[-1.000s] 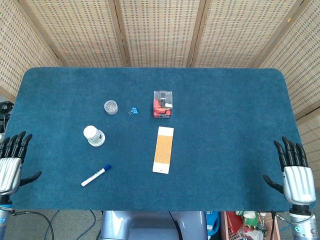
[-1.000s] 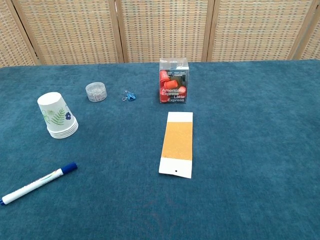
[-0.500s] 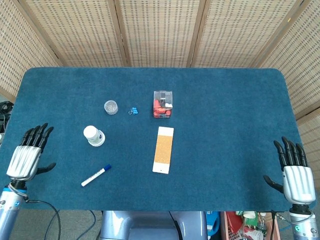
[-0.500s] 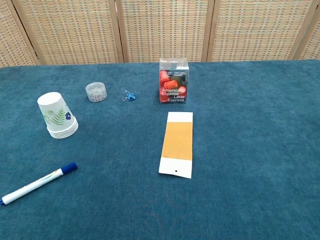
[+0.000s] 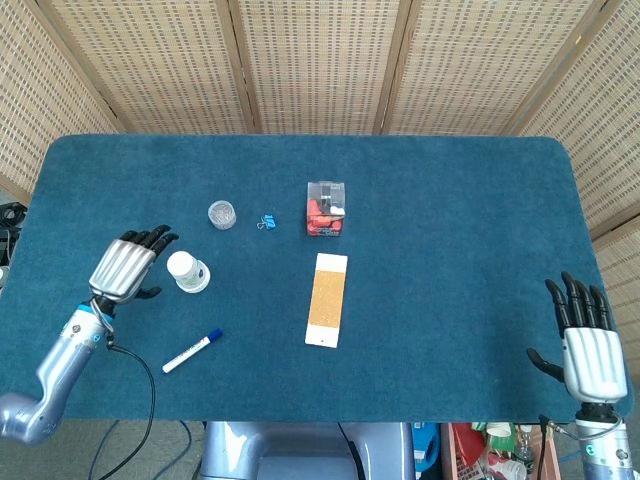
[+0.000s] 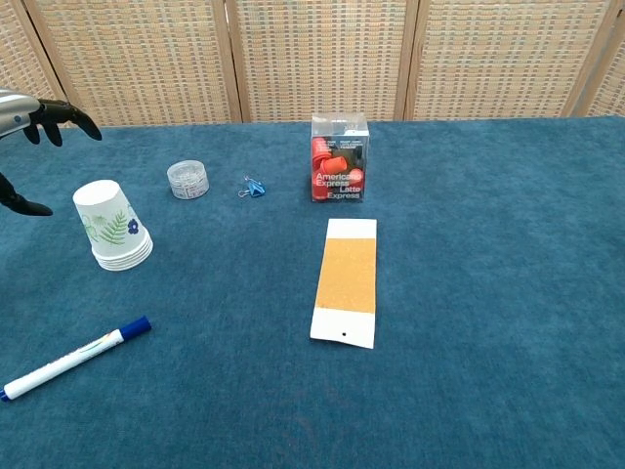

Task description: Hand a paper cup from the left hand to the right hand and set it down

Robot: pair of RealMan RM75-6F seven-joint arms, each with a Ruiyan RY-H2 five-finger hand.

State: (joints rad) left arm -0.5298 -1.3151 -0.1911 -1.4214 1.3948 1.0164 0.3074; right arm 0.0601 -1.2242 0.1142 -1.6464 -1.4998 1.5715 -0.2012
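Paper cup (image 6: 112,226) sits upside down on the blue table cloth (image 5: 450,230), left side of the table, wide rim down; looks like a nested stack going by the stepped rims in chest view. Leaf and flower print on its side. From the head view it reads as a white disc (image 5: 186,270).

Left hand (image 5: 128,265) is just beside the cup on its outer side, fingers apart and extended toward it, holding nothing. Can't tell from either view whether the fingertips touch the cup; chest view only catches the dark fingertips (image 6: 59,115) at the frame edge, above and left of the cup.

Right hand (image 5: 585,345) is at the near right corner of the table, well apart from the cup, fingers spread and pointing forward, empty. Only the head view shows it.

Other items on the cloth:
- white marker with blue cap (image 6: 73,358) lying near the front edge, nearer than the cup
- small round clear container (image 6: 187,179) beyond the cup
- blue binder clip (image 6: 254,187) just right of the container
- clear box with red contents (image 6: 339,157), mid table, printed text on front
- flat card, orange with white ends (image 6: 347,281), lying nearer than the box

Woven screen panels (image 5: 320,60) behind the table.
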